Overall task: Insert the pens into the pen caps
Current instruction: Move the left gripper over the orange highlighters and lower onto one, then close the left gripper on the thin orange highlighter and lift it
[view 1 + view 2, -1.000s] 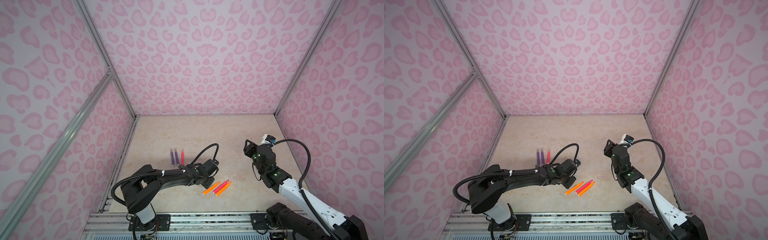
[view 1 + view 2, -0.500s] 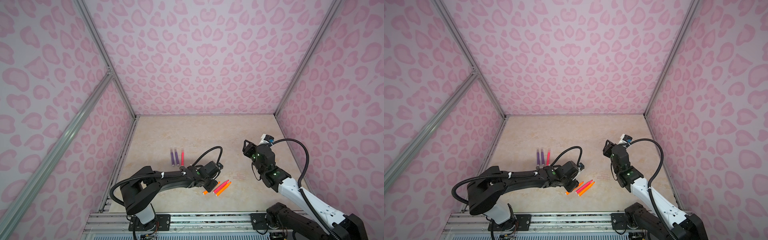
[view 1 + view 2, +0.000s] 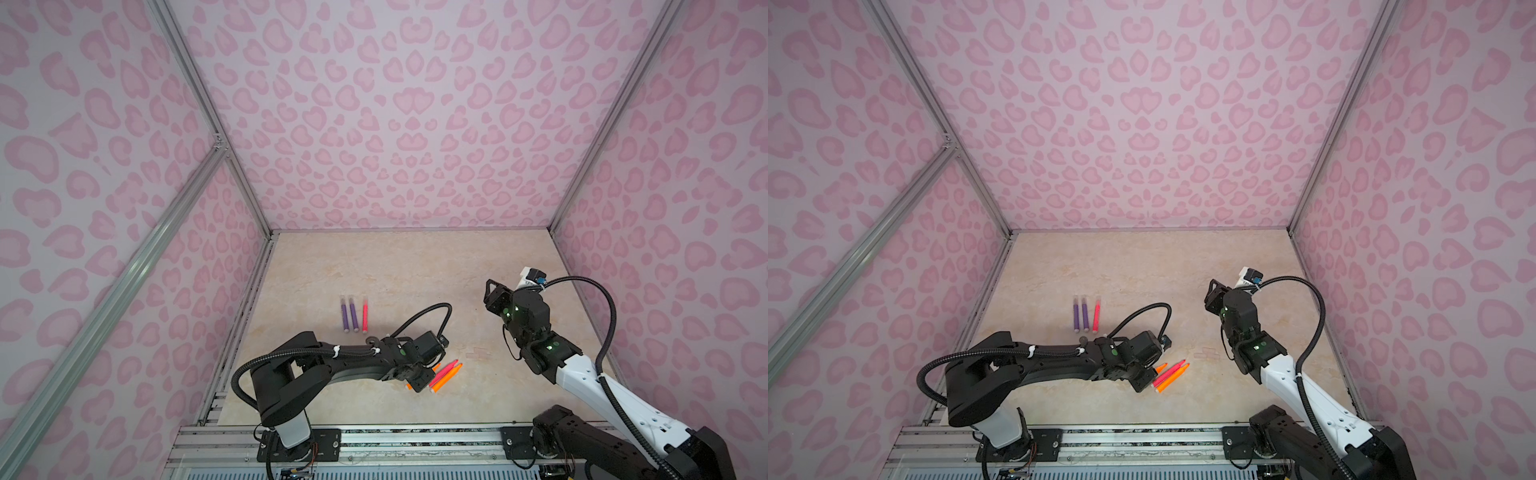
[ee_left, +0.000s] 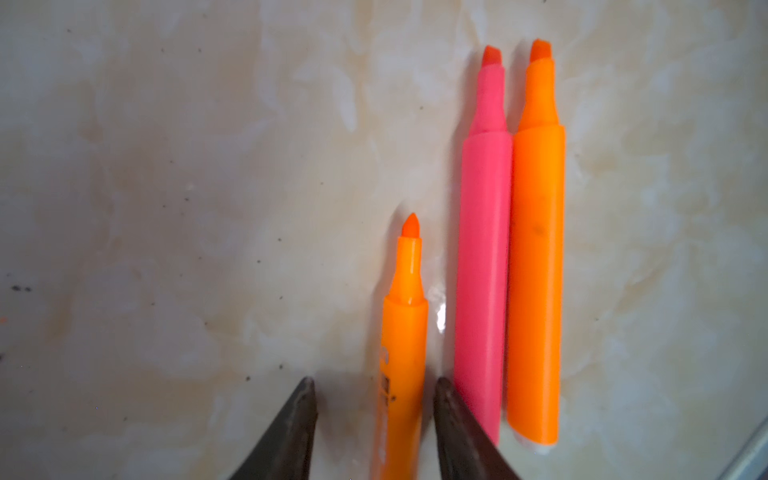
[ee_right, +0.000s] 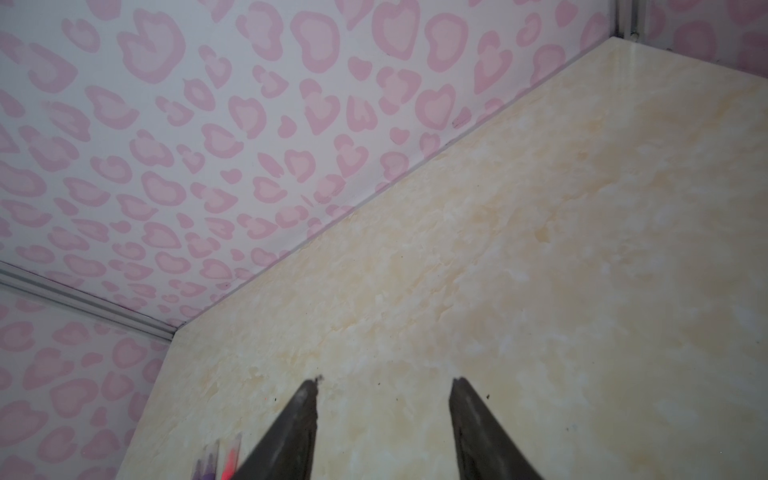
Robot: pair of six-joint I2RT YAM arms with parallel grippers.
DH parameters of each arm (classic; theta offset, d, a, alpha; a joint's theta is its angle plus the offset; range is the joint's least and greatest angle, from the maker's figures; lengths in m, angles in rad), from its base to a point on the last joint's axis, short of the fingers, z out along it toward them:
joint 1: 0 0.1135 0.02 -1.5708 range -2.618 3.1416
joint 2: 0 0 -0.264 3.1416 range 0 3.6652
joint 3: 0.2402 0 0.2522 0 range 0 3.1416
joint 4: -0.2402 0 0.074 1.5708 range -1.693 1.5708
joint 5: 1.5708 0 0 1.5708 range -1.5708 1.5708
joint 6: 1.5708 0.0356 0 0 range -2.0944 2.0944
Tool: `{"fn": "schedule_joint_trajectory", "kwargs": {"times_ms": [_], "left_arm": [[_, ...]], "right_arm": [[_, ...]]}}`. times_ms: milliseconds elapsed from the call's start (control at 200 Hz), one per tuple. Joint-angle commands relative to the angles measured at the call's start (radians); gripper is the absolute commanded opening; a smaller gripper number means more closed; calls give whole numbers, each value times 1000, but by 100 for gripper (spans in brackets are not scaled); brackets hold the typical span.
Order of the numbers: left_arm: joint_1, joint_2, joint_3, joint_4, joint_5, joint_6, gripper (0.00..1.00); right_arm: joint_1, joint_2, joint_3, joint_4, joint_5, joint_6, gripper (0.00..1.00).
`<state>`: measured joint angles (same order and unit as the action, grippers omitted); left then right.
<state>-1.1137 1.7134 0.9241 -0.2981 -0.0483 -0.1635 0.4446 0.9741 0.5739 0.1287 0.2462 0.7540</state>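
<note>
Pink walls (image 3: 395, 124) printed with heart-like blotches enclose a beige marbled tabletop (image 3: 395, 266) on three sides. In both top views the black left arm (image 3: 332, 365) stretches low across the near part of the table, and the white-and-black right arm (image 3: 582, 374) rises from the near right corner.

The right gripper (image 3: 492, 291) is held above the table, well apart from all the pens. In its wrist view its two dark fingers (image 5: 305, 415) stand parted with nothing between them, over bare tabletop.

The left gripper (image 3: 419, 380) is down at the table surface. In its wrist view it straddles the barrel of a slim orange plastic marker pen (image 4: 405, 332). Its jaws are partly spread: one finger (image 4: 449, 411) is close against the barrel, while the other shows a gap, so the pen is not clamped.

Just beside that pen lies a pink-red marker pen (image 4: 482, 270), touching a second orange marker pen (image 4: 536, 270) along its length. All three tapered tips are bare and point the same way.

Further back and to the left in a top view, two purple marker pens (image 3: 349, 318) and another pink-red pen (image 3: 365, 316) lie parallel in a neat row, each with a faint clear tube on its far end.

Small clear plastic caps (image 3: 478, 355) lie loose between the orange and pink cluster and the right arm; their number cannot be told.
</note>
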Motion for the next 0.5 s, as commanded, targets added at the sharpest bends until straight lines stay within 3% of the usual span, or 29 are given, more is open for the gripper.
{"fn": "schedule_joint_trajectory", "kwargs": {"times_ms": [0, 315, 495], "left_arm": [[-11, 16, 15, -28, -33, 11, 46], [-18, -17, -11, -23, -16, 12, 47], [-20, -28, -31, -22, -19, 0, 42]], "right_arm": [[0, 0, 0, 13, -2, 6, 53], [2, -25, -11, 11, 10, 5, 53], [0, -26, -15, 15, 14, 4, 53]]}}
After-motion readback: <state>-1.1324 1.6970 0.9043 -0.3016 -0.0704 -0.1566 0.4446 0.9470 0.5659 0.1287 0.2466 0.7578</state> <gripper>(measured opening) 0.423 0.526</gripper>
